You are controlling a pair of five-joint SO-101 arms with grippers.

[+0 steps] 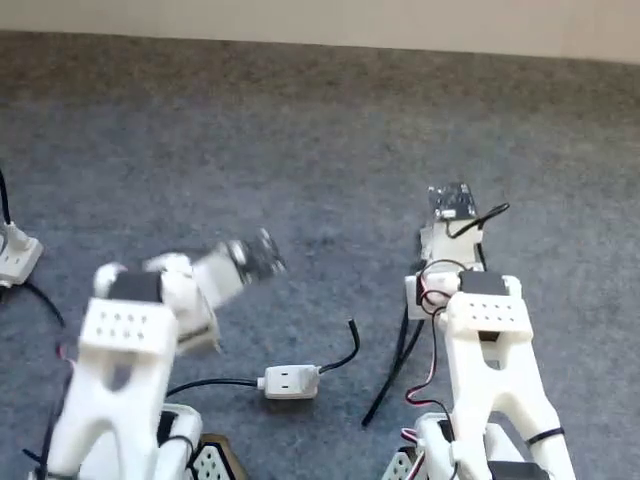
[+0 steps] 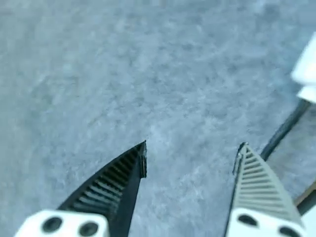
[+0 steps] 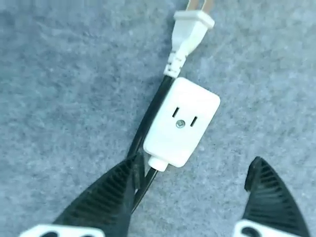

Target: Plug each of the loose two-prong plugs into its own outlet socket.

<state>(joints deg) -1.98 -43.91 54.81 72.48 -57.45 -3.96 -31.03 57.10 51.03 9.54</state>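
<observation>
A white outlet socket (image 3: 181,123) lies face up on the grey carpet, with a black cord (image 3: 148,121) running along its side. Just past it lies a white two-prong plug (image 3: 190,27), prongs pointing away from the socket. My right gripper (image 3: 195,170) hangs open just above the socket's near end, one black finger (image 3: 111,192) over the cord. My left gripper (image 2: 192,150) is open over bare carpet, holding nothing; a white piece (image 2: 307,74) and a black cord (image 2: 284,131) show beside it. Another white socket (image 1: 290,381) on a black cord lies between the arms.
A white plug or socket piece (image 1: 15,255) with a dark cord sits at the table's far left edge. The left arm (image 1: 130,330) and right arm (image 1: 485,315) stand at the near side. Grey carpet (image 1: 330,130) stretches open toward the back.
</observation>
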